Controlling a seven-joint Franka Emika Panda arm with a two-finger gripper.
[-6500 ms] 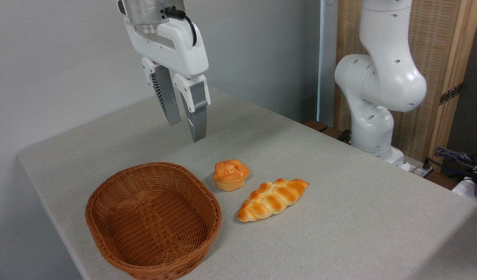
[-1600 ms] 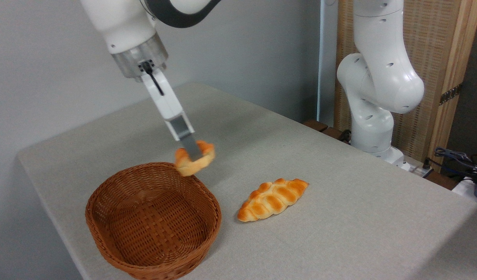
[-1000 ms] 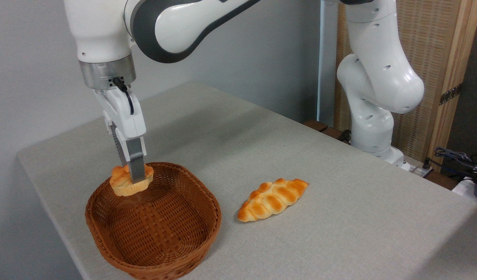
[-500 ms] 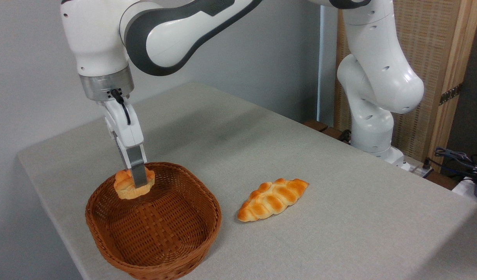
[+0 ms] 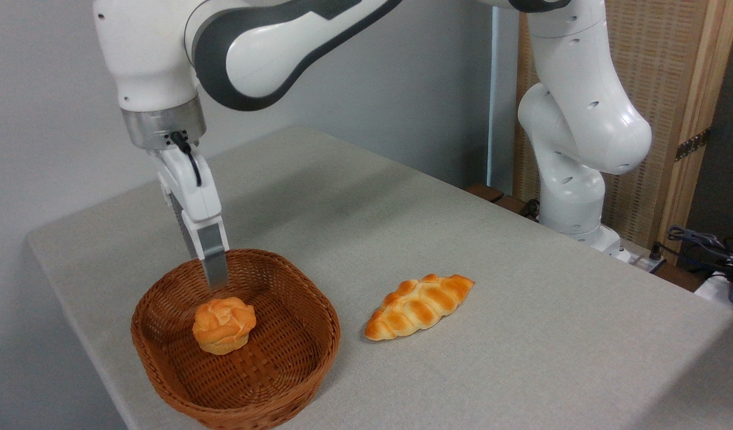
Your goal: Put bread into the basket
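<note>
The bread [image 5: 224, 325], a small round bun with an orange-golden knotted top, sits upright on the floor of the brown wicker basket [image 5: 334, 332], left of its middle. My gripper [image 5: 212, 277] hangs just above the bun, over the far-left part of the basket. It is seen edge-on, with one finger [image 5: 213, 254] in front of the other. Nothing is held between the fingers, and the tips stand a little above the bun, apart from it.
A longer braided golden loaf [image 5: 419, 306] lies on the grey table [image 5: 521, 334] just right of the basket. The arm's white base [image 5: 572, 197] stands at the table's far right edge. The basket sits close to the table's front-left edge.
The bun has left the gripper and dropped to the basket floor. The gripper has risen slightly and stays over the basket's far-left side.
</note>
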